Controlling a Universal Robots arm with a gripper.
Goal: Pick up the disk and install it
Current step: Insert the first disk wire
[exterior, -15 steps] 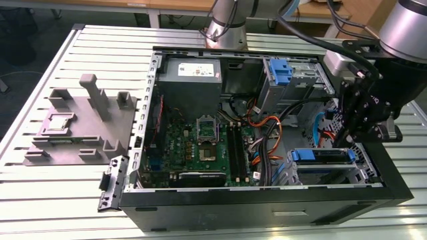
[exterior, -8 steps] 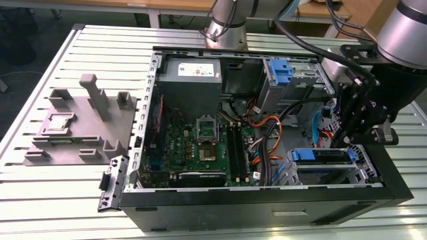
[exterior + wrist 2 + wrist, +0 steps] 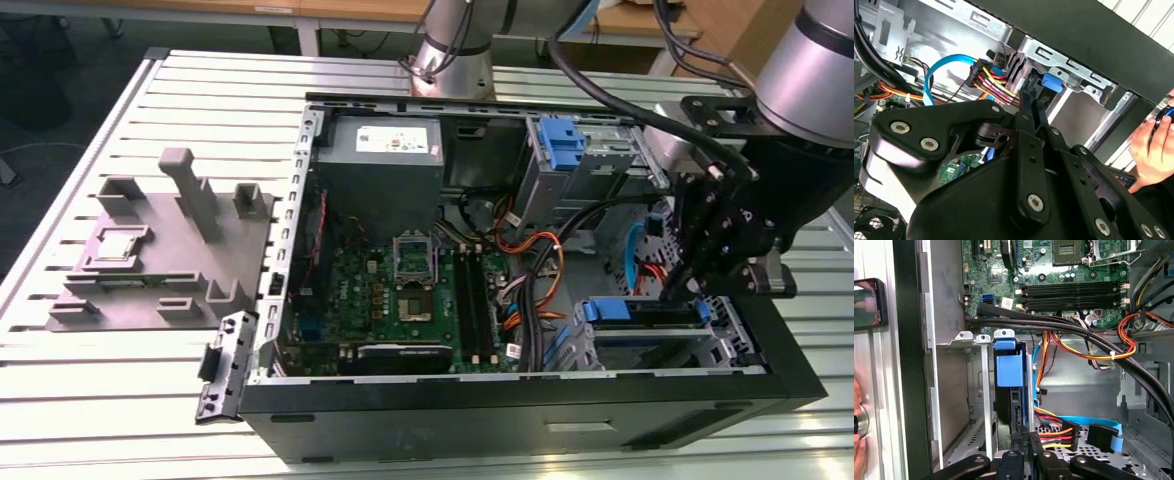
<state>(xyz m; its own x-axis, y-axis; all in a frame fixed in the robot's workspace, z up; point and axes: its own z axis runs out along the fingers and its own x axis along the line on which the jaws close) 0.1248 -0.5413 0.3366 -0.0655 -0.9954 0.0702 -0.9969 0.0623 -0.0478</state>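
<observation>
pressing the disk [image 3: 1010,390] edge-on into the drive cage [image 3: 966,390]; gripper [image 3: 1021,450] fingers closed on its rear edge, keeping blue rails aligned with the slot.

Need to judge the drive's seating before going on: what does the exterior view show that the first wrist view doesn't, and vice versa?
Exterior view: the open computer case on the slatted table, its grey power supply, a grey fixture beside the case. First wrist view: a person's fingers outside the case wall. Both: the disk with its blue rail in the bay, the hand close to it, the motherboard.
</observation>
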